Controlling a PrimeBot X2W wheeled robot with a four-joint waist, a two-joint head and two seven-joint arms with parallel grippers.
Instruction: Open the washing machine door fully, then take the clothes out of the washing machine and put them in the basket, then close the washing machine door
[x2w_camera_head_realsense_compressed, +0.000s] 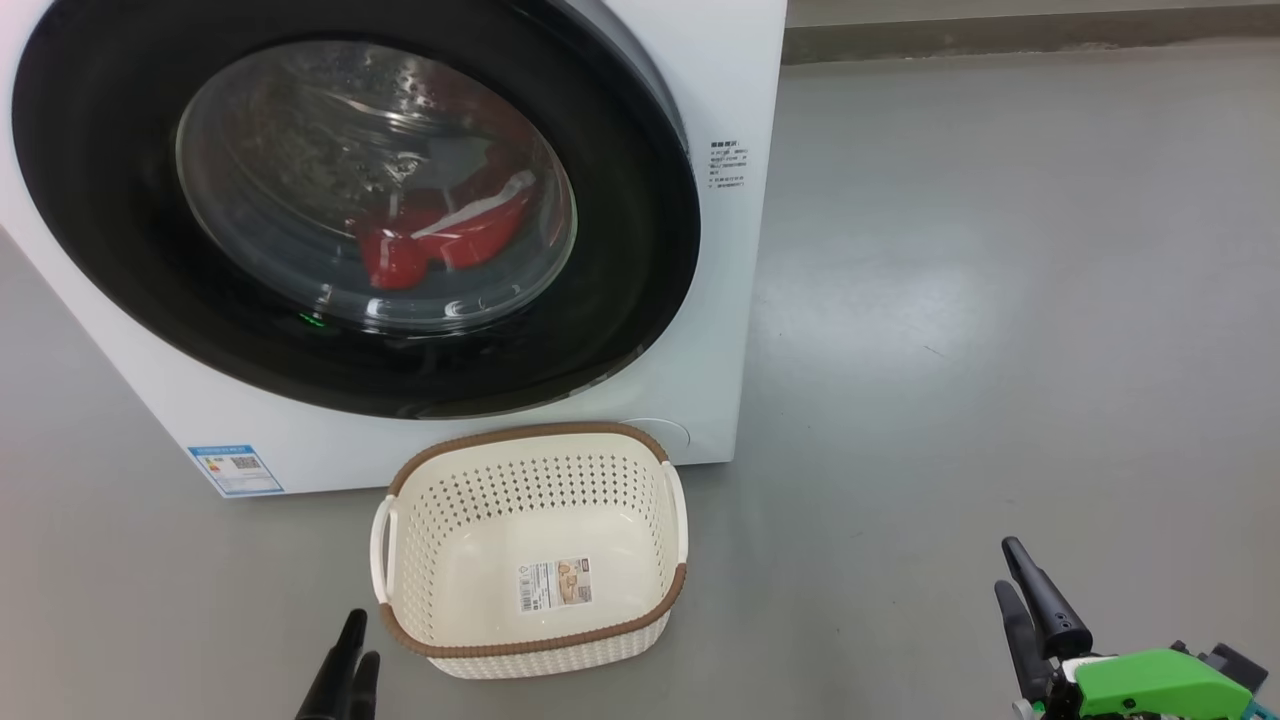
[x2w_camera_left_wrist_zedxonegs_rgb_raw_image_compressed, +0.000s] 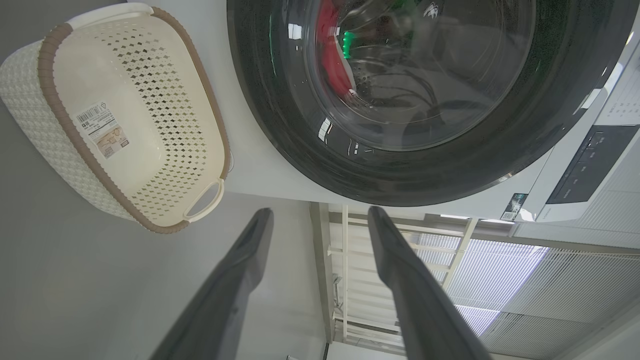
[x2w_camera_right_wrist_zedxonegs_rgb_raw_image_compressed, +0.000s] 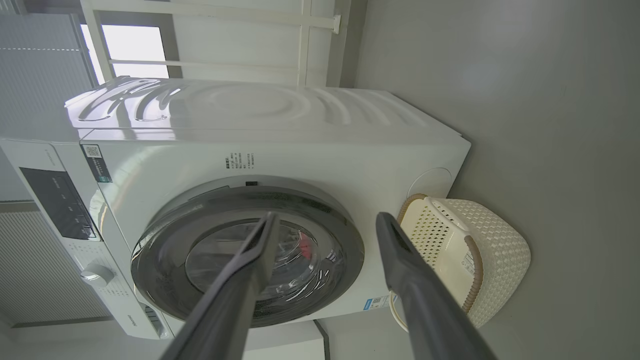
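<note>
The washing machine door (x2w_camera_head_realsense_compressed: 640, 300) is not yet swung open. In the head view its black rim lies close against the white washing machine (x2w_camera_head_realsense_compressed: 730, 90), and I cannot tell whether it is latched or a crack ajar. Behind the glass the red clothes (x2w_camera_head_realsense_compressed: 440, 240) lie low in the drum, so I judge nothing comes out until that door is cleared. The basket (x2w_camera_head_realsense_compressed: 530, 432) stands empty on the floor (x2w_camera_head_realsense_compressed: 950, 350), just before the machine's base and below the door. That spot probably keeps the carry from drum to basket short. My left jaws sit low beside the basket's near corner. My right jaws are well apart to the right, touching nothing.

In the left wrist view, my left jaws are spread with nothing between them, aimed past the door's rim, with the basket off to one side.

In the right wrist view, my right jaws are parted and empty too. They look toward the door glass and the basket, which suits reaching for the door first.
</note>
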